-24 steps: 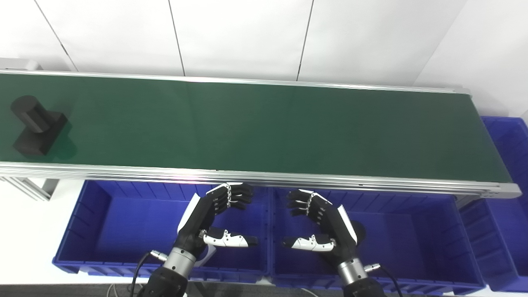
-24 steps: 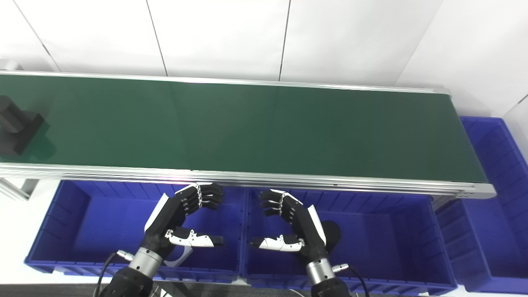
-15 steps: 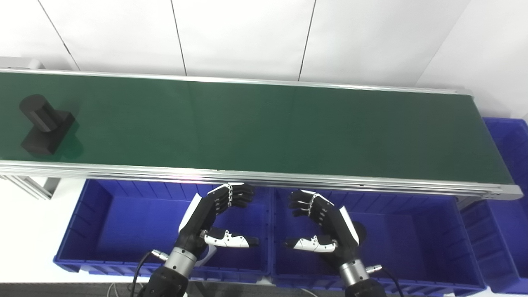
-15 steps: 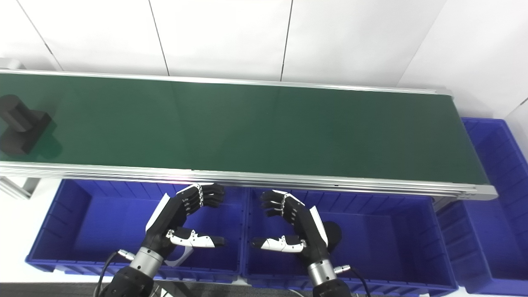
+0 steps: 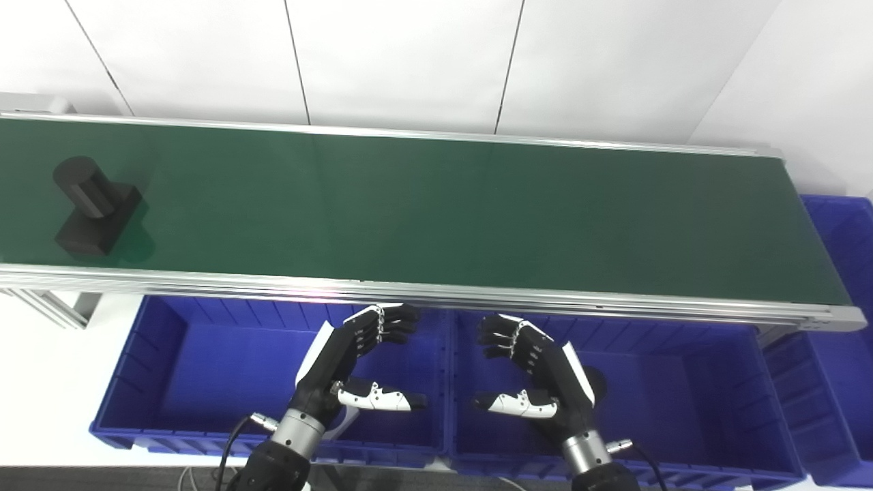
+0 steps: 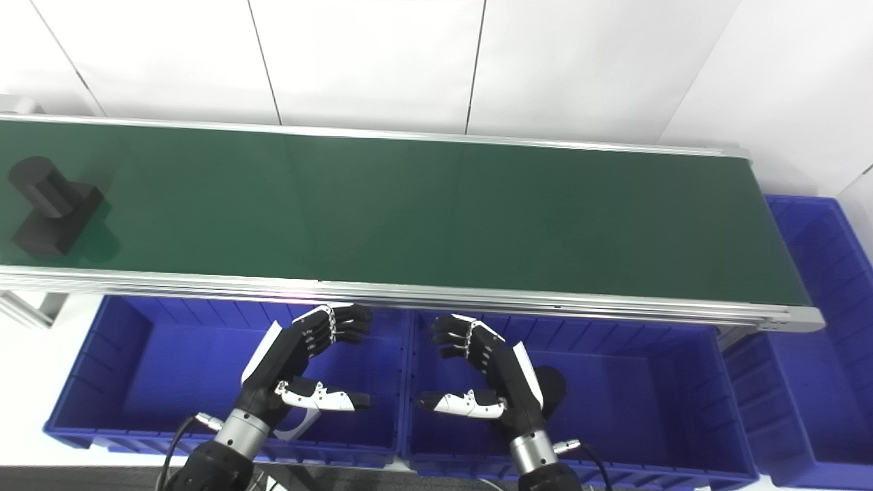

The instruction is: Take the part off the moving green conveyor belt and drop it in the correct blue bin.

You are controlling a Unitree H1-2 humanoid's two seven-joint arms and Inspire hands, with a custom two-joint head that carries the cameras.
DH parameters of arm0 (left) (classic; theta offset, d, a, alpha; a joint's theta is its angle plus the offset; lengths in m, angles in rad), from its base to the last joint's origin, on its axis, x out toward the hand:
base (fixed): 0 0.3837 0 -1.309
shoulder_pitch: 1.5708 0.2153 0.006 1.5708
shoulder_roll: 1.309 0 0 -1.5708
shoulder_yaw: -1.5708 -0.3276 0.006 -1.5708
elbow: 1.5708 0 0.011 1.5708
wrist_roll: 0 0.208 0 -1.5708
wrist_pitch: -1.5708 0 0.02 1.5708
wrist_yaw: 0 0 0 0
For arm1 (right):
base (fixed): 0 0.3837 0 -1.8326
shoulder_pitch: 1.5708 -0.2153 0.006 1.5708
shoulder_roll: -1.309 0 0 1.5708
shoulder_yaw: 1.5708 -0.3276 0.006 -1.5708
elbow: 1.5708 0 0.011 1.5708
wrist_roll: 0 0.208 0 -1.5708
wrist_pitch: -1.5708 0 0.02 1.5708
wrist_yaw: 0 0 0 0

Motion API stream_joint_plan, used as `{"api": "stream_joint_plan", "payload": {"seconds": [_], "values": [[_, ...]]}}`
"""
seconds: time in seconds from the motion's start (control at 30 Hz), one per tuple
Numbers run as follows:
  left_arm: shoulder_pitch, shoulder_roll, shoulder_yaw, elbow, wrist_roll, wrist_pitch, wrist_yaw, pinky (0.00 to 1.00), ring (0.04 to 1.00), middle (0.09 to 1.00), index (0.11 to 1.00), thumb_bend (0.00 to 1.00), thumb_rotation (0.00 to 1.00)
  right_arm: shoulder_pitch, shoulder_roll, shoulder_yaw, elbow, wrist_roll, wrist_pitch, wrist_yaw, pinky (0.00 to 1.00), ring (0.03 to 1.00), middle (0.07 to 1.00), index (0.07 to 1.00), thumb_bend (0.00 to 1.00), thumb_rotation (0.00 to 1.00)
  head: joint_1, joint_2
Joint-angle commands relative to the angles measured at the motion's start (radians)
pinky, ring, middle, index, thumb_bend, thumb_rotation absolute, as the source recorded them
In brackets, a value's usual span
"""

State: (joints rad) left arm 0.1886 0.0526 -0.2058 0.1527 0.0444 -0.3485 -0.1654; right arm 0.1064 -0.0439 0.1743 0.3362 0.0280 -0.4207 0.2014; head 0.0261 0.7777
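Black part (image 5: 92, 215): far left on green conveyor belt (image 5: 436, 204). Left robot hand (image 5: 354, 365), right robot hand (image 5: 535, 372): spread, empty, over blue bins (image 5: 204, 368). Advice: wait, then intercept.

Green belt (image 5: 436, 204); blk part (image 5: 95, 215) far-left

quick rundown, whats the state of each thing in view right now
black part: lying on the belt's far left, untouched
green conveyor belt: bare apart from the part
left hand: open, holding nothing, over the left blue bin
right hand: open, holding nothing, over the middle blue bin, which holds a dark object
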Motion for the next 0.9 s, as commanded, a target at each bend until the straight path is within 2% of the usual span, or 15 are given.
{"api": "stream_joint_plan", "payload": {"seconds": [0.0,0.17,0.87], "values": [[-0.019,-0.002,-0.001,-0.02,-0.012,-0.031,-0.008,0.69,0.72,0.747,0.711,0.91,0.05,-0.004,0.008,-0.006,-0.016,0.013,-0.049,0.012,0.65,0.709,0.731,0.713,0.94,0.21,0.0,0.001],[-0.014,-0.003,-0.001,-0.031,-0.003,-0.014,-0.007,0.69,0.716,0.74,0.708,0.91,0.06,-0.004,0.009,-0.007,-0.017,0.007,-0.048,0.01,0.65,0.709,0.731,0.714,0.95,0.22,0.0,0.001],[-0.014,-0.002,0.004,-0.019,-0.008,-0.023,-0.013,0.69,0.712,0.738,0.709,0.91,0.05,-0.005,0.011,-0.005,-0.009,-0.002,-0.049,0.007,0.66,0.71,0.733,0.712,0.95,0.23,-0.004,-0.014]]}}
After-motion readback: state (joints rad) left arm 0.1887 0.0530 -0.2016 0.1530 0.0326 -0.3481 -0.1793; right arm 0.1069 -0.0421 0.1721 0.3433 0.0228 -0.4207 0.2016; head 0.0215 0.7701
